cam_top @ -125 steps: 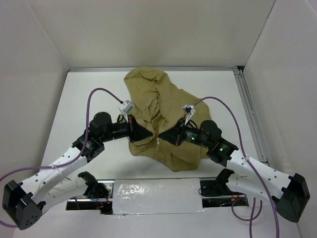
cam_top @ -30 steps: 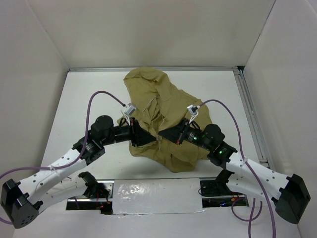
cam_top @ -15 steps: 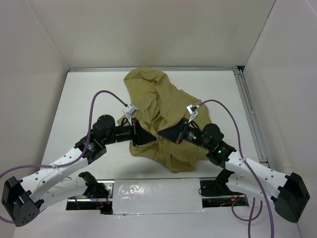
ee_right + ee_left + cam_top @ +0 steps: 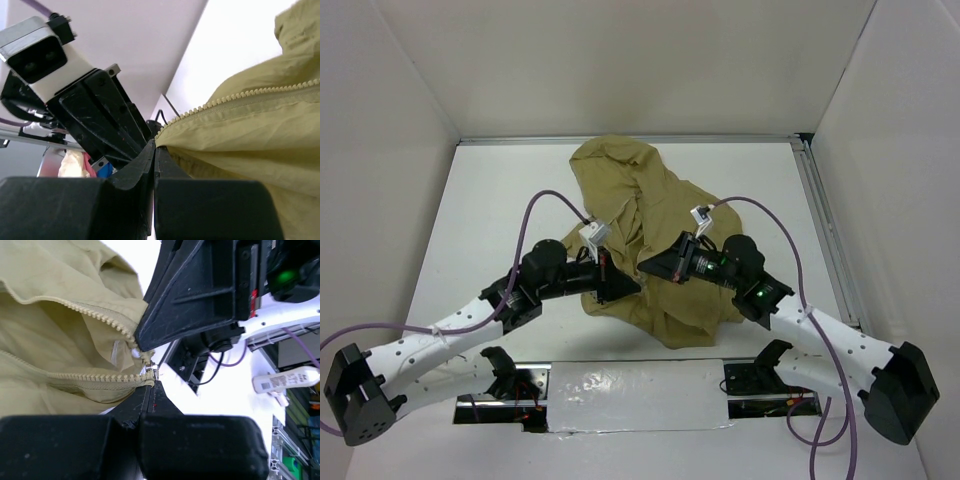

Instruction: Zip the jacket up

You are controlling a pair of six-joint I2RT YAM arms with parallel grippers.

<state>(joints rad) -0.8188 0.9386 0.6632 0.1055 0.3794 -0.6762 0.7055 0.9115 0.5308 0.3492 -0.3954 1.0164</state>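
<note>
White table within white walls, bearing one khaki jacket, crumpled at centre, bunched toward the far edge and spilling right and near. At its near-left hem: left gripper, jaws pressed together on the end of one zipper row, beside a small metal fitting. Just beside it: right gripper, jaws pinched flat on the other toothed edge, the two zipper rows meeting at the fitting and spreading apart across the cloth.
</note>
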